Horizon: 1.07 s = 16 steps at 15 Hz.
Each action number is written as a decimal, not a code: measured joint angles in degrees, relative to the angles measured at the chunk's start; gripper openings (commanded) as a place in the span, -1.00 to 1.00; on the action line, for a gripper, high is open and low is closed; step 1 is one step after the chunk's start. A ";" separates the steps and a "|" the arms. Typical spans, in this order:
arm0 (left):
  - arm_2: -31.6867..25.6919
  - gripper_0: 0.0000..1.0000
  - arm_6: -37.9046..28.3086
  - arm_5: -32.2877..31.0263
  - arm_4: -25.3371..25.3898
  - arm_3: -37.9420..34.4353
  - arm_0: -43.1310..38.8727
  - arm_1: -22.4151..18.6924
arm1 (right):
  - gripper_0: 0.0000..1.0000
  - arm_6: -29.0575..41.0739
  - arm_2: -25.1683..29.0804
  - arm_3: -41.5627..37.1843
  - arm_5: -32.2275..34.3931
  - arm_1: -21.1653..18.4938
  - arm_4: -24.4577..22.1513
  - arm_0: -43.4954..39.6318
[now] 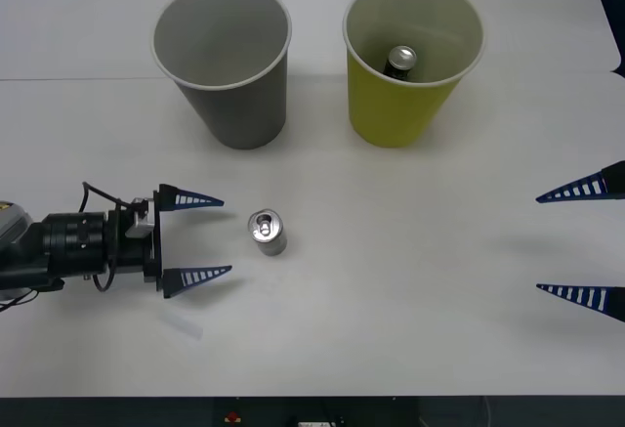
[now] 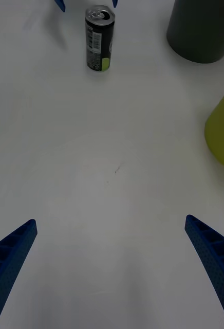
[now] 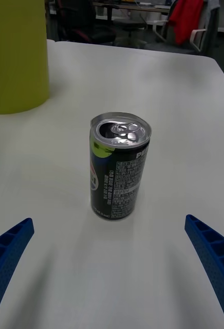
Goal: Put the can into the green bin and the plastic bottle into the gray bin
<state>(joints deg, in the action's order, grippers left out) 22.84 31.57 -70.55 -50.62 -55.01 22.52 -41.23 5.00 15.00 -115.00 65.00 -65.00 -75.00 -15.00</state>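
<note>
The can (image 1: 266,233) is stood upright on the white surface (image 1: 391,329), just beside the left hand (image 1: 227,236), whose blue ribbed fingers are spread wide and levelled at it from the side, apart from it and gripping nothing. This placement is judged to be a line-up for a side grasp: the gap is aimed at the can body so the fingers can be closed around its wall. The can is seen as small, with a silver pull-tab top; its side reads grey-silver from above, but dark with a printed label and a green patch in the left wrist view. The right hand (image 1: 537,243) is held well apart at the surface's right edge, also spread and empty, judged to be waiting. The gray bin (image 1: 244,114) and the green bin (image 1: 395,119) are stood side by side beyond the can, rims up. A second can (image 1: 401,60), dark-sided, is lying inside the green bin. The gray bin's visible interior is seen bare.
</note>
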 measured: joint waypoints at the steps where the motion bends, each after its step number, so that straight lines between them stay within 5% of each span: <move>1: 0.16 1.00 0.26 0.18 -0.24 0.52 0.40 1.03 | 1.00 0.00 0.00 0.00 0.00 0.00 0.00 0.00; 16: 1.80 1.00 0.51 7.62 -4.68 0.65 2.17 10.38 | 1.00 0.00 0.00 0.00 0.00 0.00 0.00 0.00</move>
<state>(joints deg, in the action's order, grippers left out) 24.64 32.08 -62.93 -55.29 -54.37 24.69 -30.86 5.00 15.00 -115.00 65.00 -65.00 -75.00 -15.00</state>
